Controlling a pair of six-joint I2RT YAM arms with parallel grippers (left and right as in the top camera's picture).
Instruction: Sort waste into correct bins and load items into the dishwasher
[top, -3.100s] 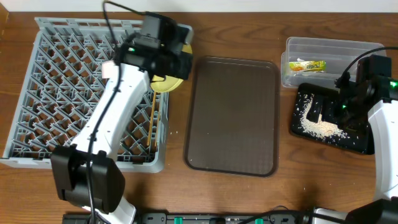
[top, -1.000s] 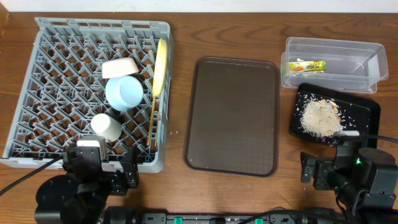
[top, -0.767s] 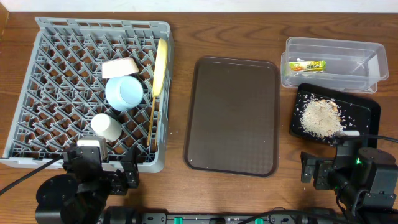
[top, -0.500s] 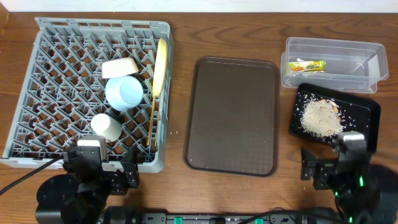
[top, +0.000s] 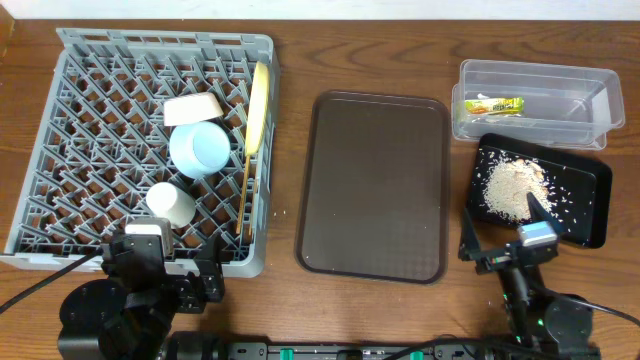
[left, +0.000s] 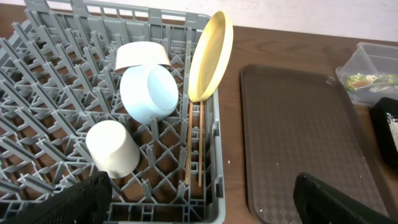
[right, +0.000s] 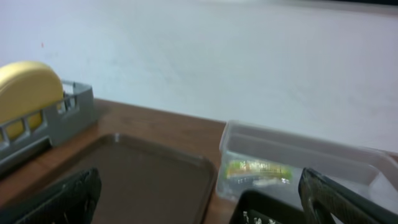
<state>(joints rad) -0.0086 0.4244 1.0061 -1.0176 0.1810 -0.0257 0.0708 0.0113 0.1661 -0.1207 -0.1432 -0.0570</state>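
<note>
Five dishes sit in the grey rack (top: 90, 100) at the left: a yellow plate (top: 259, 105) standing on edge along its right side, a blue cup (top: 198, 148) and a white bowl (top: 192, 108) touching beside it, a white cup (top: 170, 203) nearer the front, and chopsticks (top: 243, 195) lying flat below the plate. A brown tray (top: 373, 185) lies between the rack and the bins. At the right, the wrapper (top: 494, 104) lies in the clear tub (top: 560, 90), and the crumbs (top: 510, 188) are heaped on the black tray (top: 590, 190) just in front. The left hand (left: 205, 202) hangs released at the rack's near edge; the right hand (right: 202, 202), also spread wide, is at the black tray's near edge. The wooden surface (top: 290, 60) meets a white wall (right: 249, 50).
</note>
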